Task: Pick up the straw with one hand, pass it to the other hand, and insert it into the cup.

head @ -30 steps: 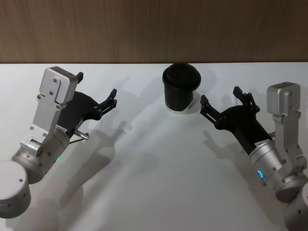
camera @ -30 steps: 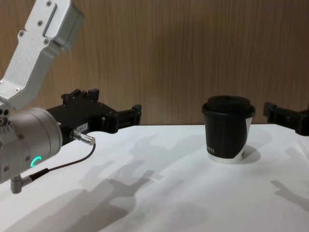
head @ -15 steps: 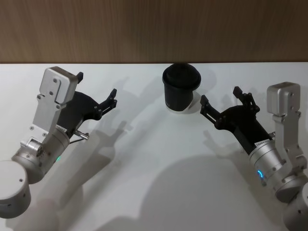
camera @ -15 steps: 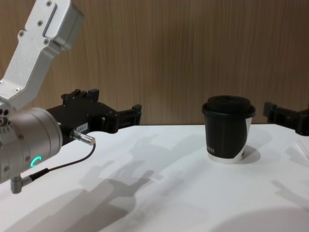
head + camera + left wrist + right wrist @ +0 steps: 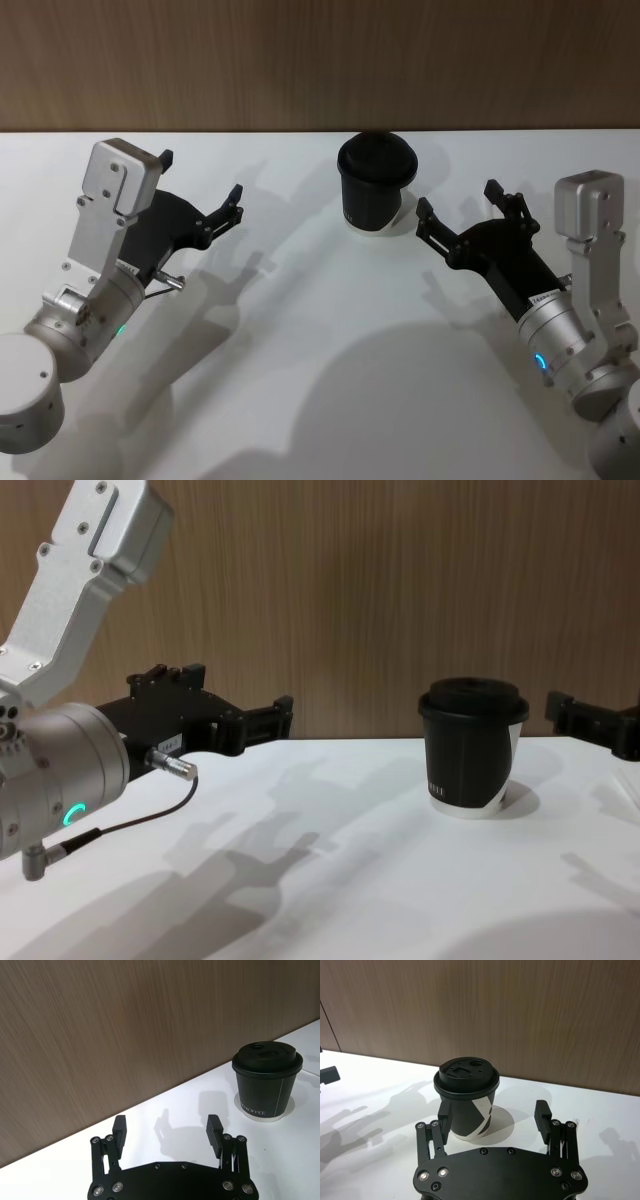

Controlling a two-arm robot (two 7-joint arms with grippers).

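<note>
Neither arm nor the cup (image 5: 375, 185) has shifted; only a broad shadow has spread over the near part of the table (image 5: 300, 300). The chest view's edge cuts off the right gripper (image 5: 457, 200). The lidded cup stands upright just ahead of that gripper's spread, empty fingers. It is well apart from the left gripper (image 5: 200, 177), which is also wide open and holds nothing. The white table meets a wood-panelled wall (image 5: 320, 60).

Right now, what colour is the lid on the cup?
Black: a domed black lid on a black cup with a white patch. The right wrist view shows it best.
</note>
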